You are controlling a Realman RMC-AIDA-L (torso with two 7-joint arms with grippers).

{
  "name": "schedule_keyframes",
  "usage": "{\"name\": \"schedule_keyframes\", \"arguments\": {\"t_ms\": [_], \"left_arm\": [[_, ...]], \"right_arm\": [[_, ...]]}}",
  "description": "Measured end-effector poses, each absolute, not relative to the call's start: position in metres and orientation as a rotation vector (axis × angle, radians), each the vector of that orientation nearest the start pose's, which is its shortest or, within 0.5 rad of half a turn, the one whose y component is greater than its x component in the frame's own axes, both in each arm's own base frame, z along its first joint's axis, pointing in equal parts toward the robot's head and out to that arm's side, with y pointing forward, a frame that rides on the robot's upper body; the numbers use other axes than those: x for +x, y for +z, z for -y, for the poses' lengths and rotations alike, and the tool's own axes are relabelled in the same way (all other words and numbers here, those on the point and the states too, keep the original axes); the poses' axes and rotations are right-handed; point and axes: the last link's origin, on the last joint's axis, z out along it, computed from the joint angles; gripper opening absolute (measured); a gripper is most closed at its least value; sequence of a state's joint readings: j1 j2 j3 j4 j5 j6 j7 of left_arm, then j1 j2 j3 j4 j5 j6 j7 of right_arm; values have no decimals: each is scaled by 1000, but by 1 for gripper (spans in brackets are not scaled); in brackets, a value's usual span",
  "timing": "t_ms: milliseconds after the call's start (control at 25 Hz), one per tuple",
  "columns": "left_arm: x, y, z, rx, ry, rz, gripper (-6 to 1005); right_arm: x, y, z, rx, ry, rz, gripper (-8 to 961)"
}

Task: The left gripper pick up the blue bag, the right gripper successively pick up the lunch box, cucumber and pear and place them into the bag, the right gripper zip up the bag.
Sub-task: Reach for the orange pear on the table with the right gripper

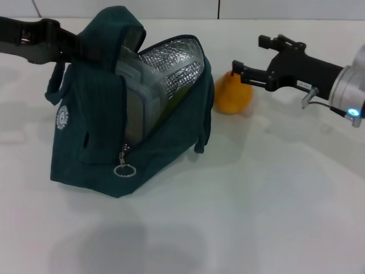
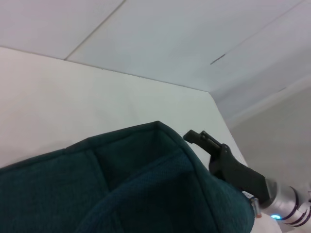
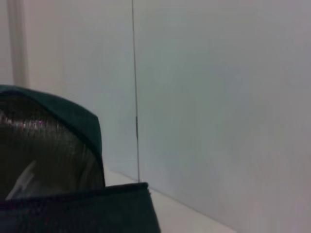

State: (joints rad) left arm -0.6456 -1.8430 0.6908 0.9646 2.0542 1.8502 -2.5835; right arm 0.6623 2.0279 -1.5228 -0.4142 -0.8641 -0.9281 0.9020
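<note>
The blue bag [image 1: 108, 131] is standing open on the white tabletop [image 1: 256, 217], its foil lining showing, with the lunch box [image 1: 140, 94] sitting upright inside it. The left claw [image 1: 71, 48] is gripping the bag's top edge, fingers clamped on the fabric. Just beside the bag, on its right, the pear [image 1: 232, 91] is resting on the tabletop. The right claw [image 1: 235, 68] is hovering right at the pear's top; its fingers are apart. A pale panelled wall [image 1: 171, 8] is rising behind the bag
</note>
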Motion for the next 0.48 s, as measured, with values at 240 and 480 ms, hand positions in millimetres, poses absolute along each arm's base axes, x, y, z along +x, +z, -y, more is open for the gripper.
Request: {"name": "schedule_keyframes", "arguments": {"t_ms": [240,480], "left_arm": [[-215,130,-364,-2515,-537,1686,44],[-214,128,-363,-2519,-538,1689,44]], "right_arm": [[203,-59,-402,-2447,700,-327,856],[198,-68,-402,-2489,645,-290,855]]}}
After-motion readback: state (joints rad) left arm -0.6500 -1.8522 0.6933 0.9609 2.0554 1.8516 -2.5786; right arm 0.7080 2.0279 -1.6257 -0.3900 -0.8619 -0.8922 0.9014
